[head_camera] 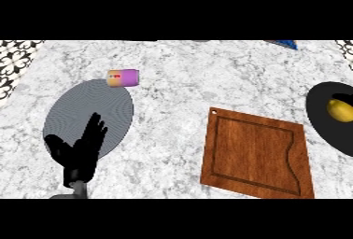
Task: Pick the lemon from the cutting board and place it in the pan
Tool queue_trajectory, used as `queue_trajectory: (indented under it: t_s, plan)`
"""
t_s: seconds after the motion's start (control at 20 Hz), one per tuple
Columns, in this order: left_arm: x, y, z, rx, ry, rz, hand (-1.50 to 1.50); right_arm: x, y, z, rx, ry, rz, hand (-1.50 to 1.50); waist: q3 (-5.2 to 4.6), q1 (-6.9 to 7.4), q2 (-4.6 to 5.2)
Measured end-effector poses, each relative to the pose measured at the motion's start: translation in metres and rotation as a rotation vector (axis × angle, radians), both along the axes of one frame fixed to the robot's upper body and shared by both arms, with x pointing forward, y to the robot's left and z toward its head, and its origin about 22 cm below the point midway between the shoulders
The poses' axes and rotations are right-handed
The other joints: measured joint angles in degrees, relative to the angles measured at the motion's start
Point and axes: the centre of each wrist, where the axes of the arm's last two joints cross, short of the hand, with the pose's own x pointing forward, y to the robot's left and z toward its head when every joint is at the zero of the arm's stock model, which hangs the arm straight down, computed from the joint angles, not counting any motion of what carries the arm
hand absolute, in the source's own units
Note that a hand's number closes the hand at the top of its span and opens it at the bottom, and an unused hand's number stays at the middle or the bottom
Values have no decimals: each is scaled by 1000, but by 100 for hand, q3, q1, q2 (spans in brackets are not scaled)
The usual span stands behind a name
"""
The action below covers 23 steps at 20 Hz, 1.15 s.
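The yellow lemon (339,109) lies inside the black pan (324,121), which is cut off by the right edge of the view. The brown wooden cutting board (255,151) sits left of the pan with nothing on it. My left hand (79,149) stands at the lower left, fingers straight and pointing up, in front of a grey round plate (96,105). It holds nothing. My right hand does not show anywhere in the view.
A small pink, yellow and orange cylinder (123,77) lies on its side just beyond the plate's far rim. A blue object (284,44) peeks in at the counter's far edge. Patterned tiles border the marble counter (200,84) at the left and far right.
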Motion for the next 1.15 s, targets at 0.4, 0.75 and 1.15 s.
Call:
queue_trajectory:
  t_s: [0.4, 0.75, 1.15]
  plan:
    - [-6, 1, -3, 5, 11, 24, 0, -59, -58, -1, 243, -68, 162, -150, -12, -129, -39]
    - [-13, 6, -8, 4, 12, 35, 0, -98, -80, -11, 265, -25, 180, -150, -20, -178, -80]
    - [-10, 5, -6, 7, 23, 43, 0, -131, -93, -23, 246, 13, 137, -150, -32, -234, -107]
